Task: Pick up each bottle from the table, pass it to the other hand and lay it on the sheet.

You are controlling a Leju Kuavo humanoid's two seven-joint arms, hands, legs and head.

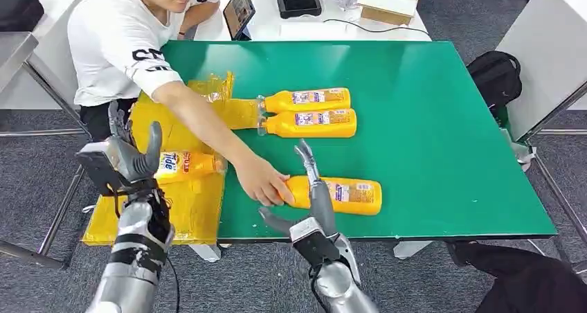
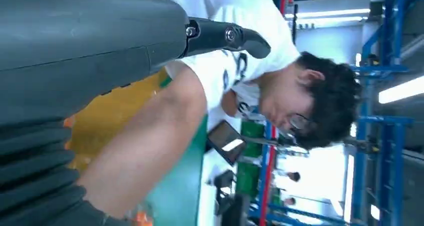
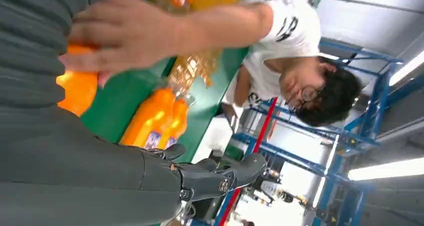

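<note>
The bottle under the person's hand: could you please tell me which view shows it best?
The head view: the bottle lies whole on the green table, the person's hand on its neck end. The right wrist view catches just an orange part beside that hand. The left wrist view gives the person's arm, not the bottle.

We cannot see the neck of the nearest bottle (image 1: 339,194), because the person's hand (image 1: 262,180) covers it and the right hand (image 1: 313,201) of the robot crosses in front of its middle, and the person's arm (image 1: 201,119) hides part of the yellow sheet (image 1: 190,209). In the left wrist view the left hand (image 2: 90,51) blocks much of the scene and we can make out only a blurred strip of the sheet and the green table (image 2: 180,196) behind the arm. We cannot read the labels on the two far bottles (image 1: 311,112), and the person's head is cut off by the top edge of the head view.
</note>
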